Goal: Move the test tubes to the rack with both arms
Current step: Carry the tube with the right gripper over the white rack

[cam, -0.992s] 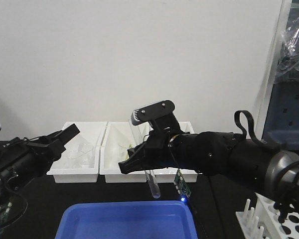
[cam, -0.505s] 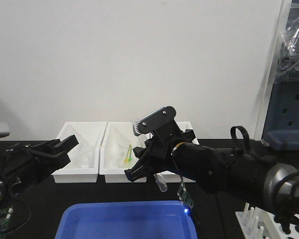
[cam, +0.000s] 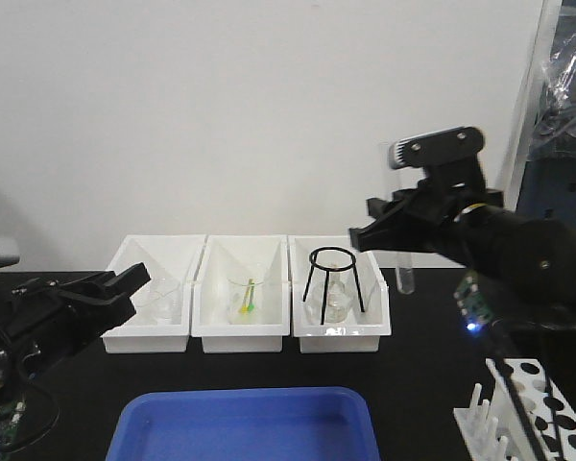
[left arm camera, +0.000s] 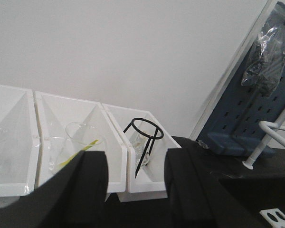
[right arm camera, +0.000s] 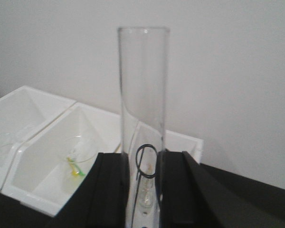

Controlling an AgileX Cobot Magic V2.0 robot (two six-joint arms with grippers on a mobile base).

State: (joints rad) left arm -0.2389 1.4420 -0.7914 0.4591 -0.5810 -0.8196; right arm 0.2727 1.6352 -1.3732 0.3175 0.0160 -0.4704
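Note:
My right gripper (cam: 403,252) is held high at the right, shut on a clear test tube (cam: 407,279) whose lower end hangs below it, just right of the bins. In the right wrist view the test tube (right arm camera: 143,90) stands upright, clamped between the black fingers (right arm camera: 111,190). The white rack (cam: 542,423), with pegs and round holes, sits at the bottom right corner, below that arm; its corner (left arm camera: 277,217) also shows in the left wrist view. My left gripper (cam: 130,283) hovers at the left in front of the bins, open, with nothing between its fingers (left arm camera: 88,187).
Three white bins (cam: 243,336) line the back of the black table, holding glass beakers (cam: 245,293) and a black wire tripod (cam: 334,283). A blue tray (cam: 250,427) lies at the front centre. A blue pegboard stand (cam: 557,211) rises at the far right.
The right arm swung from above the blue tray up and to the right, carrying the test tube toward the rack side. The left arm dipped slightly, then stayed put.

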